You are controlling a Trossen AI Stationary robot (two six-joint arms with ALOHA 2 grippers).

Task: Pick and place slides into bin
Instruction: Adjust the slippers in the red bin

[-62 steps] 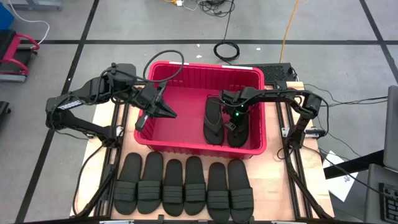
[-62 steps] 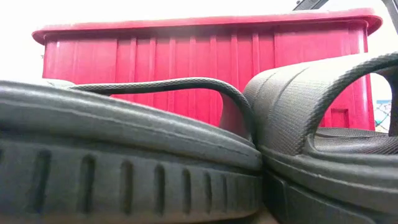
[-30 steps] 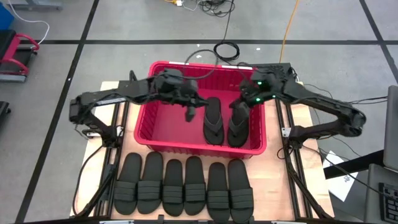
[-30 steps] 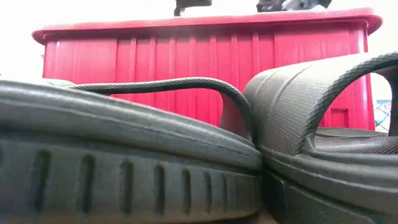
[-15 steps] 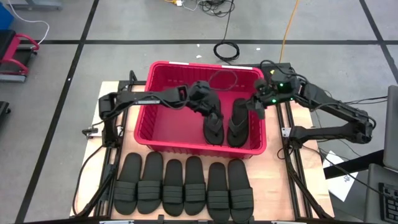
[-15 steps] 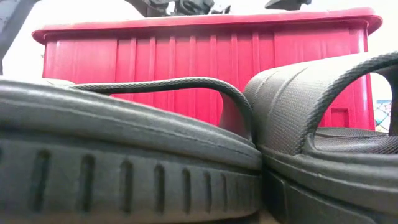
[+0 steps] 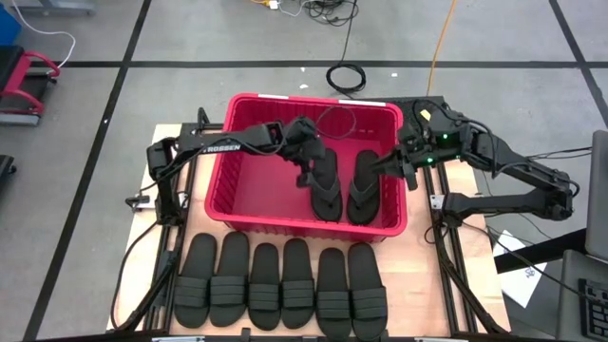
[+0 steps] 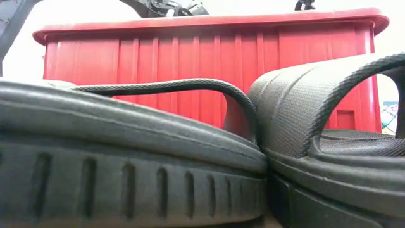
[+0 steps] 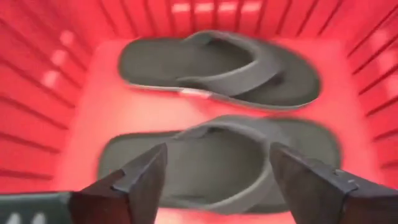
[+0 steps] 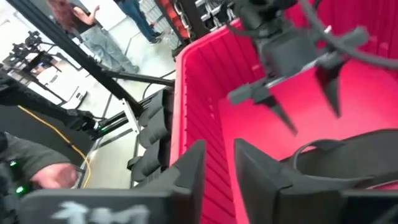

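High view: left tool (image 7: pixel 306 174) spread over flip-flops (image 7: pixel 326 186) in bin (image 7: pixel 249 195)

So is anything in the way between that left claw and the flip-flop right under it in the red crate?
Nothing visible. The left gripper hangs open directly over the nearer flip-flop in the bin, with only clear space between them.

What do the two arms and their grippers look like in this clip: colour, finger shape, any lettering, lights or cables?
Both arms are dark, near-black, jointed links. The left arm carries white lettering along its forearm. The left gripper has two flat, tapering dark fingers. The right arm shows small green indicator lights near its wrist, and thin black cables run along it. The right gripper has two similar dark, wedge-shaped fingers.
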